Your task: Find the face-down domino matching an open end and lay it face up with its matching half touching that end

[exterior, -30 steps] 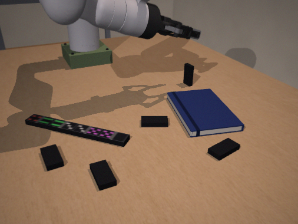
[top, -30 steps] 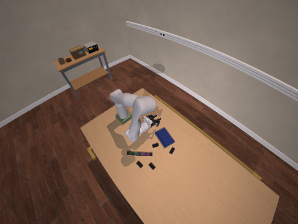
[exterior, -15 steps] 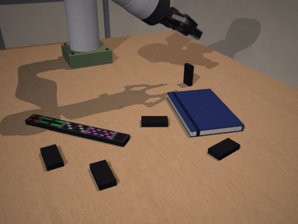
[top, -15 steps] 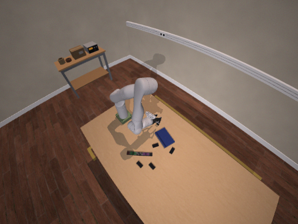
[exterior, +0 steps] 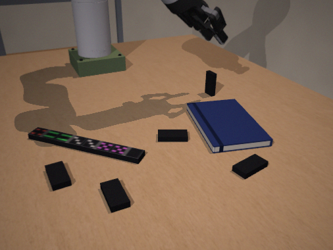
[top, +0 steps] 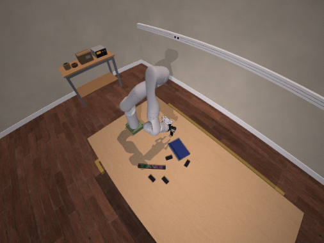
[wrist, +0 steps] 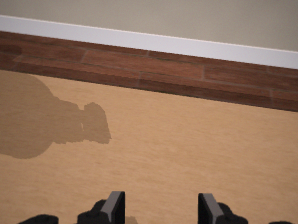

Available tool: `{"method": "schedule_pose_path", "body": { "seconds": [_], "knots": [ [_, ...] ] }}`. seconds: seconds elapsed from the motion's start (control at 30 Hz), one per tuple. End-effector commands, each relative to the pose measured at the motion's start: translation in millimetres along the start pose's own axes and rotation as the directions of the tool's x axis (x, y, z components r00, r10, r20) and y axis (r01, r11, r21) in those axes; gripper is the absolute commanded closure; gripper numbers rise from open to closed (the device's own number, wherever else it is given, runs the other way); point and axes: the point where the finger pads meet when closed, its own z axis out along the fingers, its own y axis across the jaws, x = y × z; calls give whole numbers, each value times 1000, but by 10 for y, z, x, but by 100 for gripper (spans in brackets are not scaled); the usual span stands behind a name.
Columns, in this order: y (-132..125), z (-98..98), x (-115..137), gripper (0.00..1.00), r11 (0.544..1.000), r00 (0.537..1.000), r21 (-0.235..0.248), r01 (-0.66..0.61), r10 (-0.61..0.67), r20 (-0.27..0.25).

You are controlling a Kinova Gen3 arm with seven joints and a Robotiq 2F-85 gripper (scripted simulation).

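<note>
The domino line (top: 151, 166) (exterior: 85, 145) lies flat and face up at the left, with red pips at its left end and a dark, pipless-looking half at its right end. Several black face-down dominoes lie flat around it: two in front (exterior: 58, 175) (exterior: 114, 195), one right of the line (exterior: 172, 135) (top: 168, 157), and one in front of the book (exterior: 250, 166) (top: 187, 163). Another domino (exterior: 210, 83) stands on end behind the book. My gripper (exterior: 215, 31) (top: 173, 129) (wrist: 162, 210) hangs above and behind the standing domino, fingers apart with nothing between them, pointing towards the table's far edge.
A blue book (exterior: 230, 123) (top: 179, 148) lies flat right of the line. The arm's green base (exterior: 97, 62) (top: 134, 128) stands at the back. The table's far edge, the wood floor and the wall lie just beyond the gripper. A side table (top: 86, 64) stands far off.
</note>
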Motion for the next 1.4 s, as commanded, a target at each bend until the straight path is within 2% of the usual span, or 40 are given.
{"method": "schedule_pose_path", "body": {
  "seconds": [0.0, 0.03, 0.53, 0.6, 1.1, 1.17, 1.37],
  "knots": [
    [1, 8, 13, 51, 1000, 997, 9, 6, -6, 74],
    [1, 8, 13, 51, 1000, 997, 9, 6, -6, 74],
    [-12, 49, 42, 51, 999, 953, 38, 27, -37, 302],
    [-12, 49, 42, 51, 999, 953, 38, 27, -37, 302],
    [-3, 74, 76, 51, 997, 877, 58, 44, -66, 476],
    [-3, 74, 76, 51, 997, 877, 58, 44, -66, 476],
    [-11, 91, 78, 51, 996, 841, 71, 45, -76, 536]
  ]
}}
